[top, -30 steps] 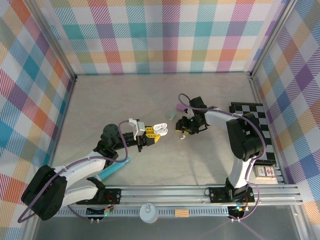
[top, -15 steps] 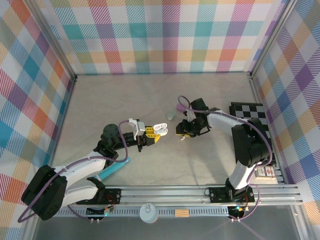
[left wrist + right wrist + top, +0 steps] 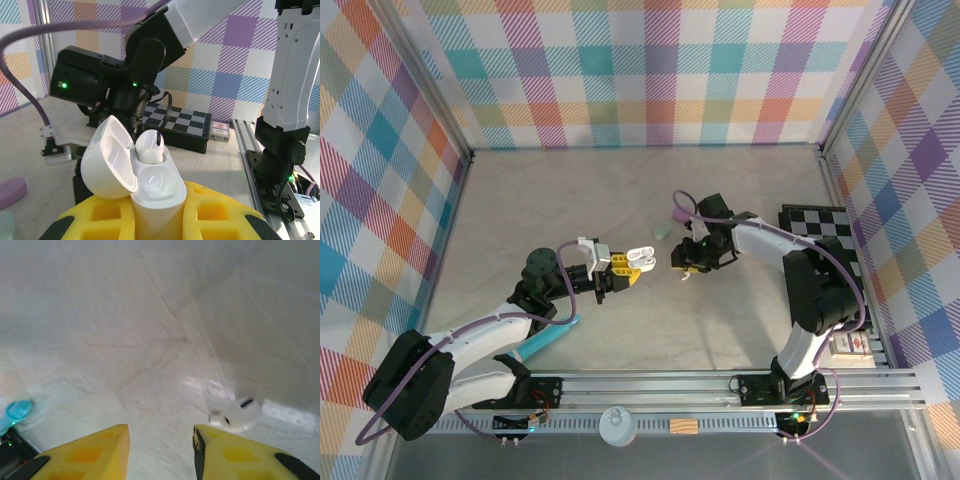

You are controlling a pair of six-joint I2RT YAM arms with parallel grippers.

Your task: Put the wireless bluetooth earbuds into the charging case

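Just beyond one tip of the right fingers (image 3: 227,452) lies a white earbud (image 3: 235,412).

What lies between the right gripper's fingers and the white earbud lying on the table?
Nothing: bare tabletop separates the right gripper from the white earbud, as the right wrist view shows.

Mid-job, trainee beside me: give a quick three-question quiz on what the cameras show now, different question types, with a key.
1. True or false: the left claw holds the white charging case with its lid open.
2. How many earbuds sit in the case? A) none B) one C) two
3. Fill in: the loose white earbud lies on the ___, near the open right claw.
Key: 1 true. 2 B, the seated earbud. 3 table.
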